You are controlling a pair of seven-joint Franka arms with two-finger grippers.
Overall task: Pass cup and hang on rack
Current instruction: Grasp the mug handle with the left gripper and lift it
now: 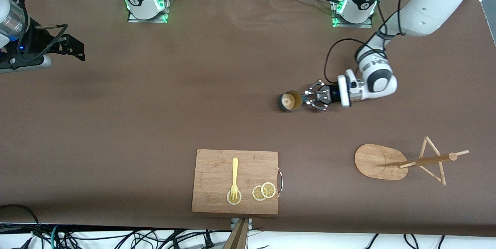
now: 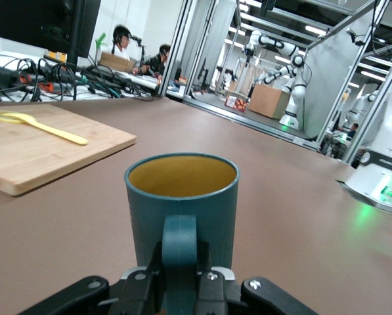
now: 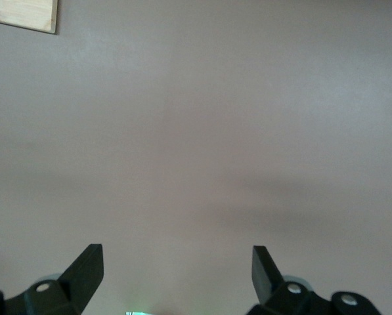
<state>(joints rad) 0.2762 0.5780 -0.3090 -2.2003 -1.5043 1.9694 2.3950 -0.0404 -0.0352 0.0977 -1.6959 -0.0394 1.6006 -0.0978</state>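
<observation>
Teal cup with yellow inside, light wooden rack, brown table

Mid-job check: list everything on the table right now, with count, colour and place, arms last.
Dark teal ribbed mug: one, yellowish inside, held just above mid-table, farther from the front camera than the board.
Light wooden mug tree: one, oval base, standing near the left arm's end of the table.
Rectangular wooden cutting board: one, light brown, at the table edge nearest the front camera.
Yellow plastic fork: one, on the board.
Lemon slices: three, pale yellow, on the board; one under the fork's tines.
Left gripper: shut on the mug's handle.
Right gripper: open, waiting over bare table.
</observation>
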